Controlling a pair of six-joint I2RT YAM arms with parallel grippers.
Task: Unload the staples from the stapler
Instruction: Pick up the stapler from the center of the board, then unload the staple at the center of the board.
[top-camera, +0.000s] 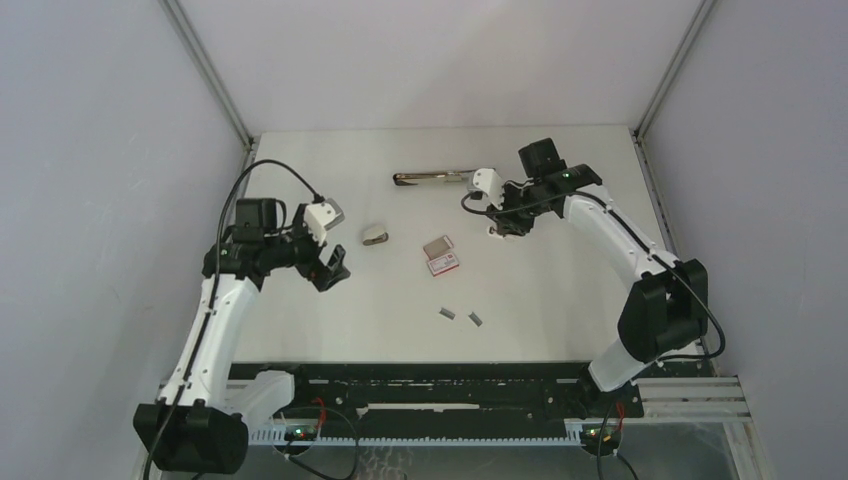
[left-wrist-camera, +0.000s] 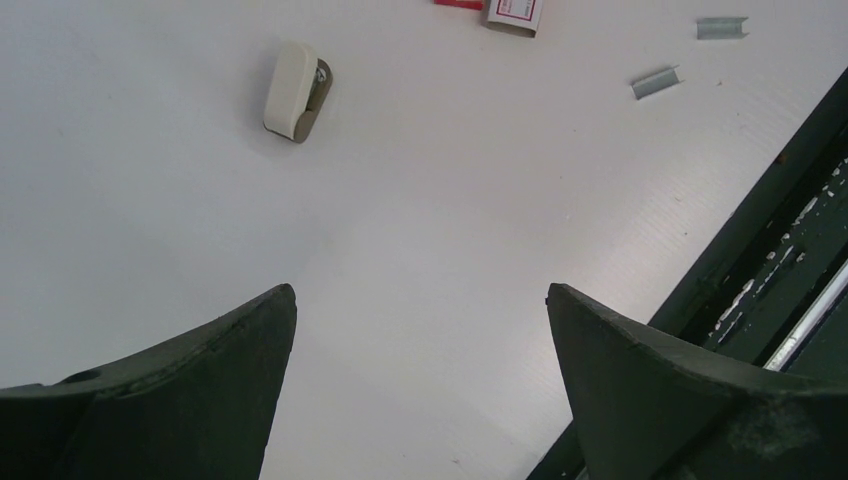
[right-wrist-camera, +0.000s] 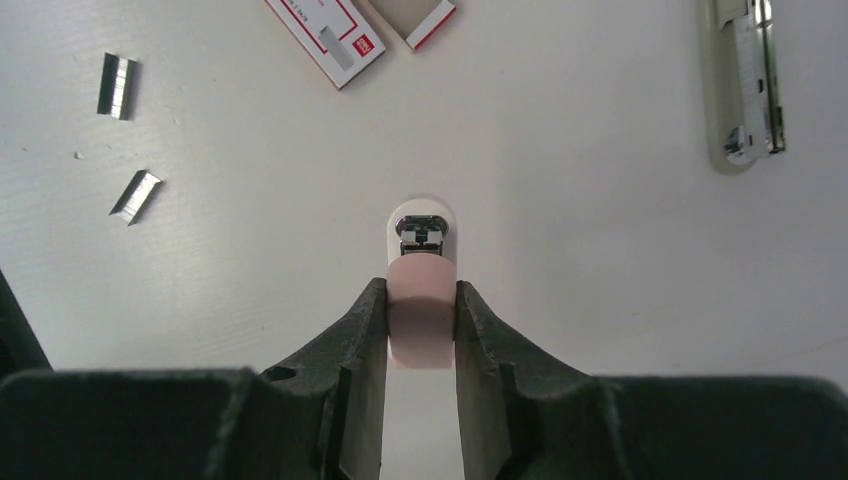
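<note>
My right gripper (right-wrist-camera: 421, 300) is shut on a pink-and-white stapler part (right-wrist-camera: 421, 262), seen end-on with a metal piece at its tip, held above the table; in the top view the gripper (top-camera: 500, 230) is right of centre. A long metal stapler part (top-camera: 430, 179) lies at the back, also in the right wrist view (right-wrist-camera: 745, 85). Two short grey staple strips (top-camera: 446, 313) (top-camera: 475, 319) lie on the table, also in the right wrist view (right-wrist-camera: 117, 85) (right-wrist-camera: 134, 196). My left gripper (top-camera: 333, 270) (left-wrist-camera: 420, 295) is open and empty.
A red-and-white box (top-camera: 441, 255) lies open mid-table, left of my right gripper. A small cream stapler piece (top-camera: 376, 235) (left-wrist-camera: 295, 90) lies between the arms, ahead of my left gripper. The black rail (top-camera: 440, 375) runs along the table's near edge.
</note>
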